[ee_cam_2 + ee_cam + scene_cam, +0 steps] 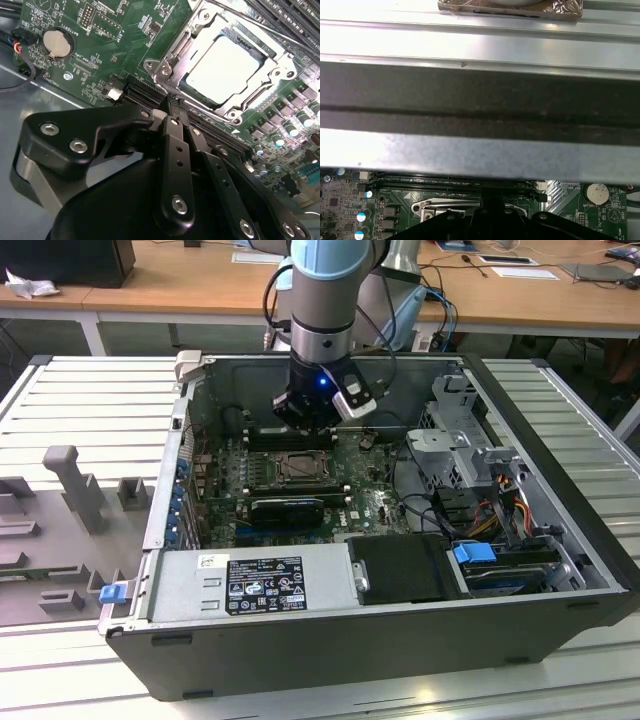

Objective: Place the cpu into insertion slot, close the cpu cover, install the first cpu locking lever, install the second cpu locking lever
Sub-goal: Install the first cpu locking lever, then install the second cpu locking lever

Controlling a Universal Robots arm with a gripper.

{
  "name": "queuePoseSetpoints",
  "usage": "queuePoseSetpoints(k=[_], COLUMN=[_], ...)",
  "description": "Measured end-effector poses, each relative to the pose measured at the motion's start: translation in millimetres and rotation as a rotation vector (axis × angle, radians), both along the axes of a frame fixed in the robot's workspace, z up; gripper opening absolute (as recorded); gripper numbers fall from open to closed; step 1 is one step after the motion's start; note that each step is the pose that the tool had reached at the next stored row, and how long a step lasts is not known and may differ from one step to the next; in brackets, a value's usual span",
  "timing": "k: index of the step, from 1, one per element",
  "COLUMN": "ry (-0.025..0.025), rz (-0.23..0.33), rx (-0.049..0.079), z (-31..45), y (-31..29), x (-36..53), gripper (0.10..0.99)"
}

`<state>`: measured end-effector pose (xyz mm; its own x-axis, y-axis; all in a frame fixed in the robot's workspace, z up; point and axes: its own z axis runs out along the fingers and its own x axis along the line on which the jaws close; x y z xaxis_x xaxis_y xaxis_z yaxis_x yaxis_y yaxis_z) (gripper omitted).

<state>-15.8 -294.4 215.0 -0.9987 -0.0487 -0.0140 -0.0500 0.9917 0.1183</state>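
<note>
cpu (226, 65) in insertion slot (165, 62), beside gripper (171, 106)

Insertion slot (470, 207) half behind gripper (492, 212)

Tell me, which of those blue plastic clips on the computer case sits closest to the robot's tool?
The blue clip inside the case, atop the drive bay toward the exterior view's right. The other blue clip sits outside the case's corner at that view's left, farther from the tool.
</note>
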Motion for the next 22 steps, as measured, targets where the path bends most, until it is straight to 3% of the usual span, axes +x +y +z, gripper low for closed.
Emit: queuePoseSetpoints(k=[6, 10, 22], ry=[0.0001, -0.0001, 0.0001], rz=[0.0, 0.0, 0.0], rx=[0.0, 0.0, 0.0], z=[0.0, 4.6, 9.9], y=[-2.2, -2.8, -15.2], x=[0.0, 0.1, 0.0], gripper=[0.106, 0.106, 0.106])
